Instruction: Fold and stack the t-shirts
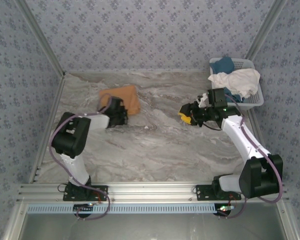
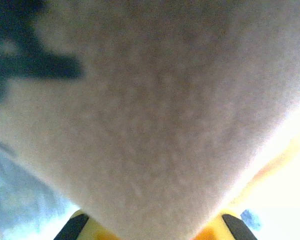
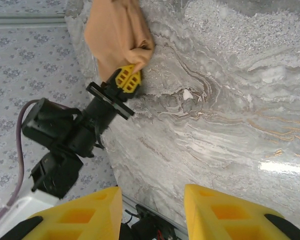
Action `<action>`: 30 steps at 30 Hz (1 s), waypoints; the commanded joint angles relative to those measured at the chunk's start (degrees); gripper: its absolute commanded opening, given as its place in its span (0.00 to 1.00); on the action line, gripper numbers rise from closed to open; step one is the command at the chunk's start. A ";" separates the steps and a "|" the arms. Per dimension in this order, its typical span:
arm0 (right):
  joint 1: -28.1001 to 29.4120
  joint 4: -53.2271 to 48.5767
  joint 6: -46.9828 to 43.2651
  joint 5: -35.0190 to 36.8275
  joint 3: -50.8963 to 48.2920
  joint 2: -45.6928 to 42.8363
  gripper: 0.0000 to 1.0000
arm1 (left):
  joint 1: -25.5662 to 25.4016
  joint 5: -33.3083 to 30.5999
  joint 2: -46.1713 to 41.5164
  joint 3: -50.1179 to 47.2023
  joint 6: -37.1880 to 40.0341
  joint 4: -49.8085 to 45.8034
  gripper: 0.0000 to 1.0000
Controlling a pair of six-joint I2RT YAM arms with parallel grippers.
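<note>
Our left fingers are pinching the orange-tan t-shirt, well apart from the basket. Our right fingers are partly open near it.

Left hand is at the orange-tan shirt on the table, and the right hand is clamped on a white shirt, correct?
Not quite. The right hand is open and empty above the table, as the right wrist view shows. The left hand is indeed at the orange-tan shirt.
</note>
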 commanded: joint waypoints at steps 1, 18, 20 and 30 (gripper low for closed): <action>-0.17 1.07 -0.70 -1.32 0.04 -0.50 0.40 | 8.30 8.27 -1.15 2.69 18.66 -12.49 0.02; 0.51 3.02 0.10 -1.21 0.65 0.66 0.40 | 29.24 17.69 23.81 44.84 56.81 -39.91 0.06; 0.48 2.97 0.09 -1.35 0.95 0.75 0.40 | 29.27 15.99 25.06 47.57 57.60 -42.45 0.06; 0.48 5.05 -0.51 -0.50 1.26 -1.57 0.47 | 28.58 14.28 13.56 40.39 56.54 -40.40 0.90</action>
